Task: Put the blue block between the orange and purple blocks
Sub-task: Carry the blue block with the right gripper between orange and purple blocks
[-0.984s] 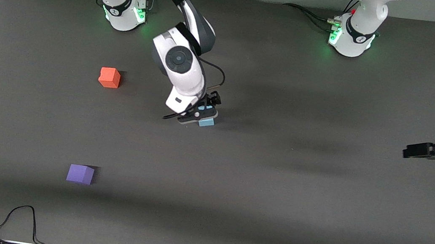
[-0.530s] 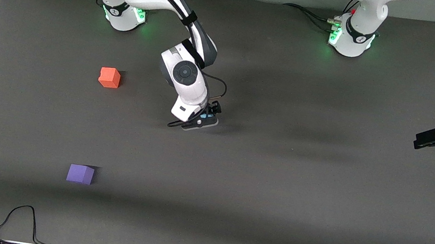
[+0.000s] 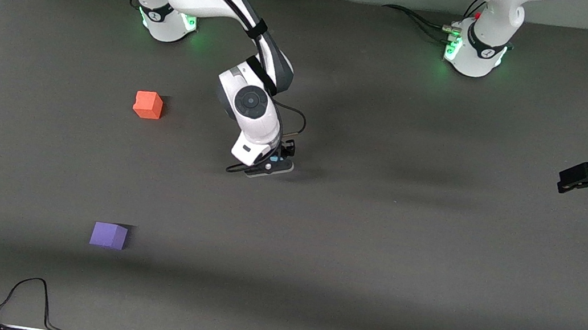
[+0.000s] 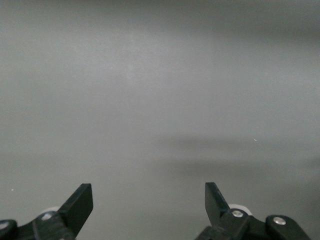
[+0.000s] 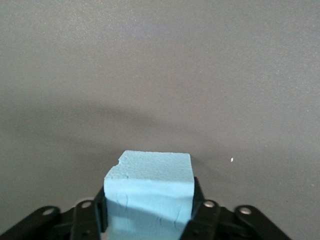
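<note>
The blue block (image 5: 150, 192) sits between the fingers of my right gripper (image 5: 150, 202), which is shut on it low at the mat in the middle of the table. In the front view the right gripper (image 3: 273, 163) covers nearly all of the block. The orange block (image 3: 148, 105) lies toward the right arm's end of the table. The purple block (image 3: 108, 235) lies nearer to the front camera than the orange one. My left gripper (image 3: 566, 181) waits open and empty over bare mat at the left arm's end, and its own view shows it too (image 4: 148, 192).
A black cable (image 3: 25, 297) loops on the mat at the front edge, near the purple block. The two arm bases (image 3: 168, 18) (image 3: 476, 52) stand along the back edge. Wide mat lies between the orange and purple blocks.
My right gripper has come down over the blue block, which stood visible beside it one second ago and is now covered. The left gripper has shifted slightly.
</note>
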Available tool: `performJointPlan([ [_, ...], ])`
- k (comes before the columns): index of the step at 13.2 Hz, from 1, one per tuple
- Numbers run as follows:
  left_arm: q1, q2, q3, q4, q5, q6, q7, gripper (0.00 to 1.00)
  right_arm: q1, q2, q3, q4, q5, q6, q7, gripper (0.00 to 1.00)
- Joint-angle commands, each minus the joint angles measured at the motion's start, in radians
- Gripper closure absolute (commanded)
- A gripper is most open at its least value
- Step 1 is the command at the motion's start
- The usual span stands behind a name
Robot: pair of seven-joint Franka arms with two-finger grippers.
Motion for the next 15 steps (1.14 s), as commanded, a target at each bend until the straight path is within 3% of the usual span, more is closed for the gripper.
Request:
performJointPlan([
  [1,-0.163,-0.031,0.175,0.001,-0.002,-0.004,0.027,0.00,0.008,-0.015,-0.015,0.005,0.011,-0.046,0.020,0.71],
  [5,-0.172,-0.032,0.169,0.018,-0.002,-0.038,0.034,0.00,-0.107,-0.208,-0.036,0.026,0.011,-0.317,0.016,0.71],
  [8,-0.174,-0.035,0.166,0.017,-0.004,-0.047,0.047,0.00,-0.195,-0.354,-0.091,0.025,0.011,-0.467,-0.010,0.71],
  [11,-0.172,-0.036,0.152,0.017,-0.004,-0.061,0.071,0.00,-0.195,-0.449,-0.231,0.019,0.010,-0.582,-0.105,0.70],
  [13,-0.160,-0.036,0.132,0.017,-0.004,-0.061,0.071,0.00,-0.193,-0.481,-0.390,0.011,0.010,-0.656,-0.302,0.67],
  [15,-0.159,-0.036,0.132,0.017,-0.004,-0.061,0.071,0.00,-0.195,-0.472,-0.498,-0.004,0.010,-0.667,-0.433,0.67],
])
